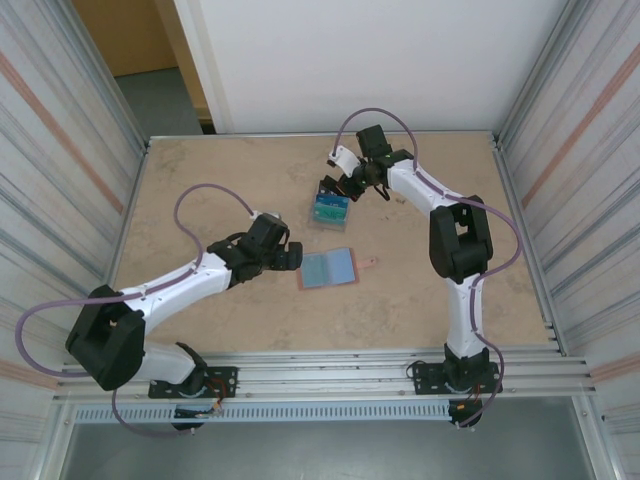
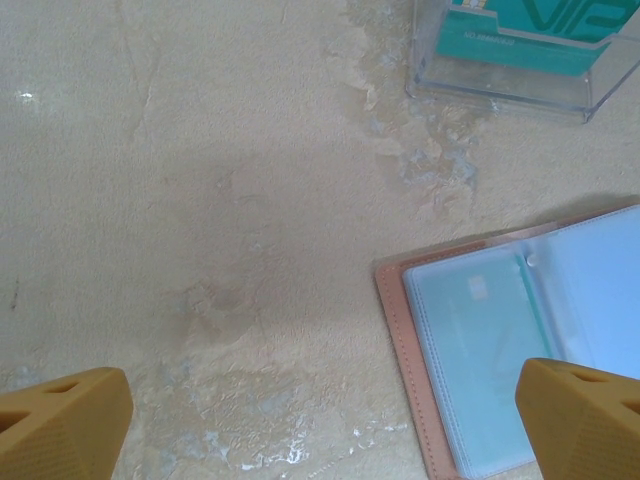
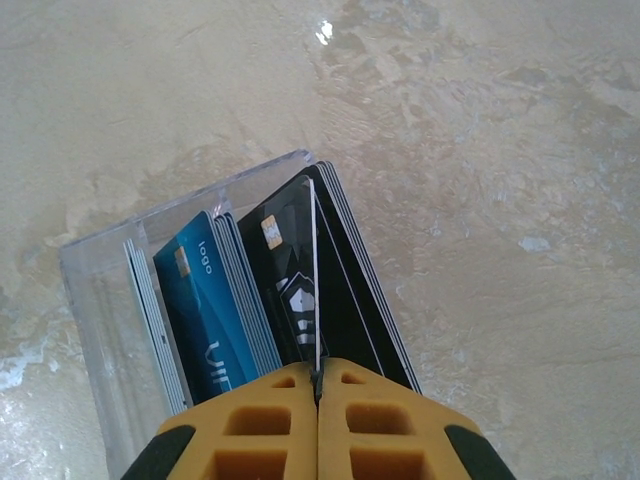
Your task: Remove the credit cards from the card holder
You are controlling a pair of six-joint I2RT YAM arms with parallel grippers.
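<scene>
A small folding card holder [image 1: 328, 268], salmon-brown outside and blue-grey inside, lies spread open and flat near the middle of a beige stone-look table [image 1: 200, 180], its short closing tab [image 1: 368, 263] pointing right. In the left wrist view, a pale teal plastic card [image 2: 470, 370] shows through a clear pocket on the holder's left half.

Beyond the holder, towards the back of the table and apart from it, stands a clear plastic box [image 3: 100, 290], open at the top. Cards stand upright in it on their edges: a few teal-green cards [image 3: 150, 300] towards one wall, then a blue card [image 3: 205, 310] with white lettering and a chip, then a black card [image 3: 285, 270] with a chip, with more dark cards behind it.

The right gripper [image 3: 318, 385] sits over the box, its yellow fingers pressed narrow around a thin card seen edge-on [image 3: 314, 290], which stands among the black ones; its colour cannot be told.

The left gripper [image 2: 322, 425] hovers just left of the card holder, its fingers spread wide, holding nothing.
</scene>
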